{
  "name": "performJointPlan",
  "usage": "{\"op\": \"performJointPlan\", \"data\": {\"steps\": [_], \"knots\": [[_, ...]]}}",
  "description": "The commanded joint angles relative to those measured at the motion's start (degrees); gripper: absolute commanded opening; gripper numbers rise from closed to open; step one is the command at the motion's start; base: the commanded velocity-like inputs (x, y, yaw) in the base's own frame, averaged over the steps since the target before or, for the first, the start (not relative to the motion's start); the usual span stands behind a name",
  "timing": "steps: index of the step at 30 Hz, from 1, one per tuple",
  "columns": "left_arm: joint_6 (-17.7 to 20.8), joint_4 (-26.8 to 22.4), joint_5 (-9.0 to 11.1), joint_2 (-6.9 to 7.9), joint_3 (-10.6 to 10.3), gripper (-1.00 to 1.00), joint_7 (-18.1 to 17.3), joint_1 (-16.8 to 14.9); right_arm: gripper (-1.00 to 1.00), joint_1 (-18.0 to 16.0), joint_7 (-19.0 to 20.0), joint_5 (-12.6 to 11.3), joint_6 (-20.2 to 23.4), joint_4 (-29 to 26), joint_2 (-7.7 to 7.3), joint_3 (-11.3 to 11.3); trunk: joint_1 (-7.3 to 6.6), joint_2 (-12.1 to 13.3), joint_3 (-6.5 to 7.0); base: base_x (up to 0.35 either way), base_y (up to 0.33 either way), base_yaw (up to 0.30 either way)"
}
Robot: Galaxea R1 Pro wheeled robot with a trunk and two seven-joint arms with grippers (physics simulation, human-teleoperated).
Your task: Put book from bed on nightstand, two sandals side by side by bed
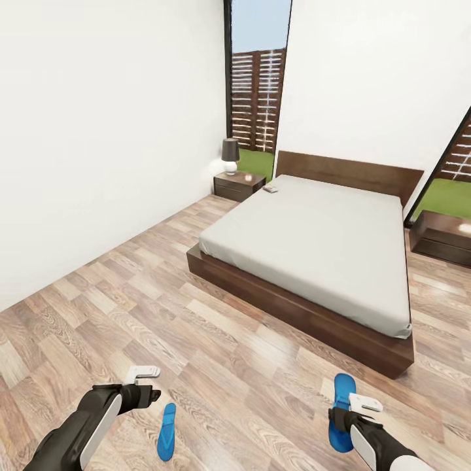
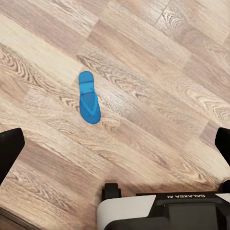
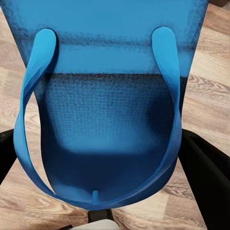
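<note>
The right hand (image 1: 343, 415) grips one blue sandal (image 1: 341, 411), its fingers (image 3: 203, 177) closed on either side of the sole, heel pointing toward the bed (image 1: 314, 252). The left hand (image 1: 149, 386) hangs released above the floor (image 1: 229, 366), holding nothing. The other sandal (image 1: 167, 432) lies flat on the planks just beside and below that hand, long axis running roughly toward the bed, well apart from its mate. A small object, probably the book (image 1: 271, 189), rests on the bed's far corner near the nightstand (image 1: 239, 186).

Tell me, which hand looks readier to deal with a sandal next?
The right hand: its sandal sits between the fingers up close. The left hand hangs open above the floor, its sandal farther off.
</note>
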Motion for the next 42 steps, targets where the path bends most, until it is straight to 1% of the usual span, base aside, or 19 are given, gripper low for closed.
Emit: {"op": "performJointPlan", "data": {"steps": [1,8,12,30,42], "knots": [[0.2,-0.1,0.0,0.04,-0.1,1.0,0.0,0.0,-1.0,0.1,-0.1,-0.4,0.3,-0.2,0.01,-0.1,0.03,-0.1,-0.11,0.0,0.0,0.0],[0.2,-0.1,0.0,0.0,-0.1,1.0,0.0,0.0,-1.0,0.4,-0.2,-0.5,0.3,-0.2,0.08,-0.1,0.03,-0.1,-0.11,0.0,0.0,0.0],[0.2,0.0,0.0,-0.03,-0.1,1.0,0.0,-0.1,-1.0,0.4,-0.3,-0.5,0.3,-0.3,0.37,0.0,0.03,-0.1,-0.11,0.0,0.0,0.034],[0.2,0.0,0.0,-0.04,-0.1,1.0,0.0,-0.1,-1.0,0.4,-0.6,-0.5,0.3,-0.3,0.32,0.0,0.03,-0.1,-0.19,0.0,0.0,0.231],[0.2,0.1,0.0,-0.04,-0.1,1.0,0.0,-0.1,-1.0,0.4,-0.6,-0.5,0.3,-0.3,0.46,0.0,0.03,-0.1,-0.23,0.106,0.028,0.048]]}}
